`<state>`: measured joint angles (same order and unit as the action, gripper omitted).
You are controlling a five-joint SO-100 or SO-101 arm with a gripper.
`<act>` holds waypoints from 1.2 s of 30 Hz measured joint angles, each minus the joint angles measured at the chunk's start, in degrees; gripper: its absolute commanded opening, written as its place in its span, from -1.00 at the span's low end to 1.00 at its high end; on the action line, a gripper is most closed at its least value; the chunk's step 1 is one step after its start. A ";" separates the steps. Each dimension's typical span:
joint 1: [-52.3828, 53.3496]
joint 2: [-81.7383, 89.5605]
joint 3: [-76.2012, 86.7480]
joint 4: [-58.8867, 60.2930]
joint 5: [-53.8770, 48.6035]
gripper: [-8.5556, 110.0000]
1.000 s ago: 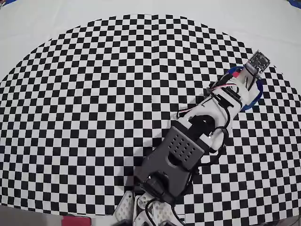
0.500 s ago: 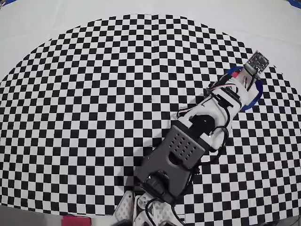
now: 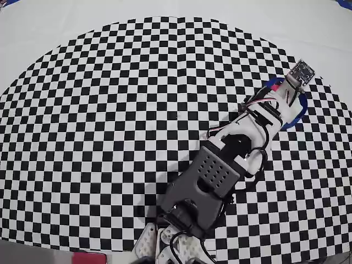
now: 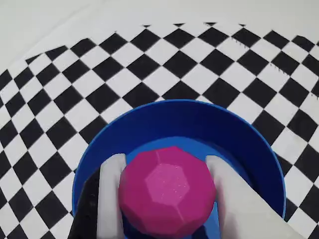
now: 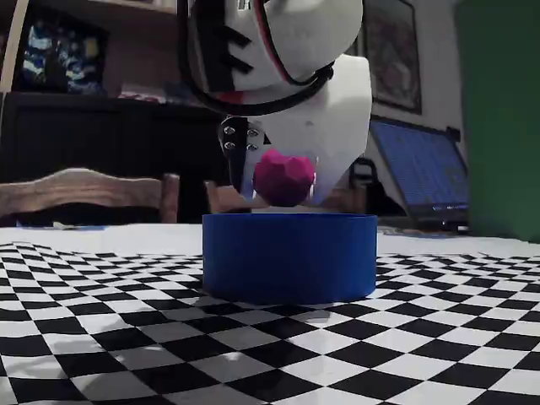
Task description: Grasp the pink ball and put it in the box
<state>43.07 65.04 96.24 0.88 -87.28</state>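
Observation:
The pink faceted ball (image 4: 167, 190) sits between my two white fingers (image 4: 112, 199), which press on its sides. My gripper (image 4: 167, 194) holds it right above the open round blue box (image 4: 234, 132). In the fixed view the ball (image 5: 283, 178) hangs just above the box's rim (image 5: 289, 257), clear of it, held by my gripper (image 5: 283, 181). In the overhead view the arm covers most of the blue box (image 3: 298, 113) at the right; the ball and my fingertips are hidden there.
A black-and-white checkered cloth (image 3: 110, 110) covers the table. A red thing (image 3: 88, 258) lies at the front edge left of the arm's base. Chairs and a laptop (image 5: 422, 173) stand behind the table.

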 measured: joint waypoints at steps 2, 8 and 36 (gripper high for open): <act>0.00 0.00 0.00 0.00 0.00 -0.86; 0.00 0.00 0.00 0.00 0.00 -0.84; -2.02 6.59 0.00 -2.11 15.64 -0.39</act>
<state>41.04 71.63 96.24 -1.23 -71.63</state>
